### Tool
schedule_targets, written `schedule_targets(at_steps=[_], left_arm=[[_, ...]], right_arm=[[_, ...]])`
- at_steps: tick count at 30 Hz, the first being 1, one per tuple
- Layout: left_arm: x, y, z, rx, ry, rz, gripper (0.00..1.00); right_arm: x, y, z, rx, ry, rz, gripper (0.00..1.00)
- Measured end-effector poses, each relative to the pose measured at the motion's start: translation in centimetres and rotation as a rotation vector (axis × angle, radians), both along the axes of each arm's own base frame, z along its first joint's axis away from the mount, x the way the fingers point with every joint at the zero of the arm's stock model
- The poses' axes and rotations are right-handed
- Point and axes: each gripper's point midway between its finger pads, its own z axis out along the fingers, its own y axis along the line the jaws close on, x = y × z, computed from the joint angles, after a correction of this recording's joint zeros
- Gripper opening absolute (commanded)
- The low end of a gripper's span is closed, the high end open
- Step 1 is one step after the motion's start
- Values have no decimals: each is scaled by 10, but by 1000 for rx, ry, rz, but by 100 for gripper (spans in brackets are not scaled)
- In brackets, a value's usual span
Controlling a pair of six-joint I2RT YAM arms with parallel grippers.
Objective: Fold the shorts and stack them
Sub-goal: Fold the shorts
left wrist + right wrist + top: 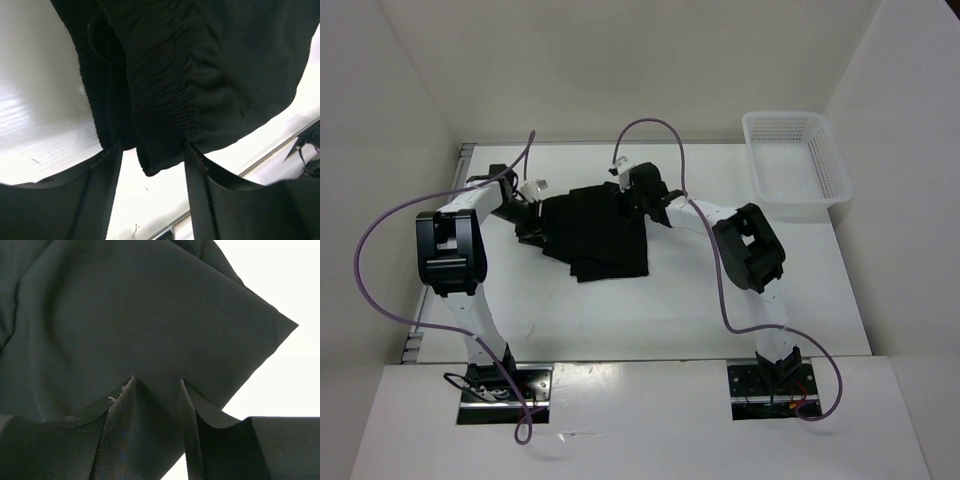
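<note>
The left gripper (152, 146) has its fingers part-spread, with the gathered elastic waistband of the shorts (200, 75) hanging between them. The right gripper (157, 381) also has its fingers apart, and flat cloth fills the gap, with a corner of the garment just ahead. Whether either pair already clamps the cloth cannot be told. The shorts lie rumpled on the table (670, 310) between both grippers, one edge at each. The basket (795, 165) sits well beyond the right gripper. Judged status is early: no neat fold is complete and no stack is visible, so folding and stacking remain.
</note>
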Motion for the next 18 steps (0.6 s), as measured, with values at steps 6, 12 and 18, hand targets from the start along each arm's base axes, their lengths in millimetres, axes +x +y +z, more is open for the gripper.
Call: schedule_targets(at_steps=[6, 12, 18], left_arm=[[-16, -6, -10, -27, 69, -8, 25], [-34, -9, -19, -22, 143, -13, 25], [-40, 2, -23, 63, 158, -12, 30]], right_arm=[[9, -6, -10, -2, 18, -97, 46], [21, -14, -25, -27, 26, -196, 41], [28, -17, -25, -35, 19, -246, 45]])
